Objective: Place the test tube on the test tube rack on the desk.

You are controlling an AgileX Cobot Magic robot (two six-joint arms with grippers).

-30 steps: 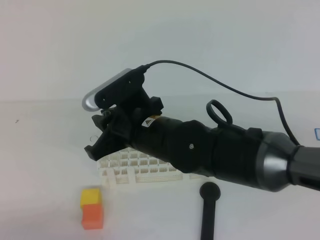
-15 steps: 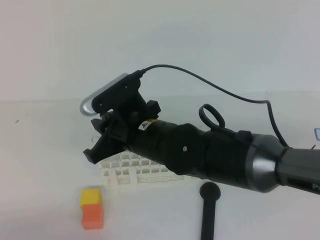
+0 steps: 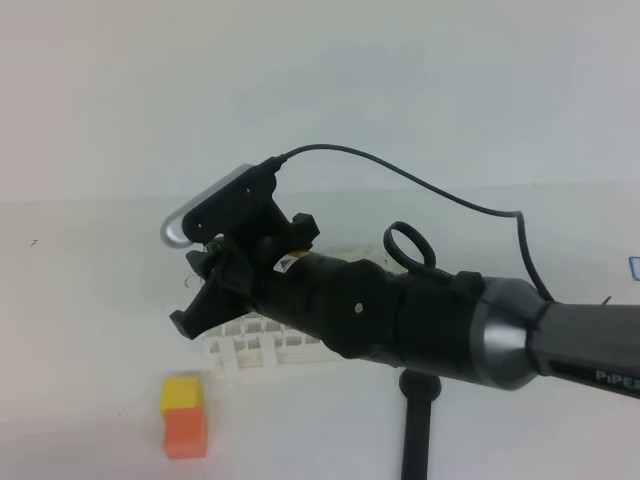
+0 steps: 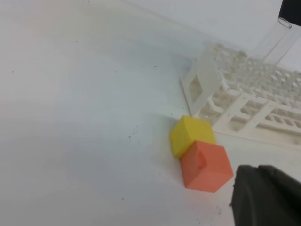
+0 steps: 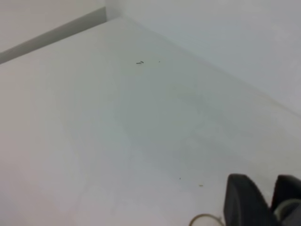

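Observation:
The clear test tube (image 4: 275, 42) leans at the far side of the white test tube rack (image 4: 244, 89), open end up and lower end down among the rack's holes. In the high view the rack (image 3: 255, 345) stands on the white desk (image 3: 90, 330), mostly hidden under my right arm. My right gripper (image 3: 190, 315) hangs over the rack's left end, close to the tube's top. In the right wrist view its fingers (image 5: 244, 202) stand close together, with the tube's rim (image 5: 207, 219) just left of them. I cannot tell whether they grip it. Only a dark part of my left gripper (image 4: 268, 197) shows.
A small yellow-and-orange block (image 3: 183, 415) lies on the desk in front of the rack's left corner, also in the left wrist view (image 4: 200, 150). A black rod (image 3: 417, 440) stands at the front middle, its knob hidden under the right arm. A black cable arcs above the arm.
My right arm has stretched further left and sunk lower, now covering the rod's knob. The gripper tip has dipped a little over the rack's left end. The rack has shifted a little to the right; the block has not moved.

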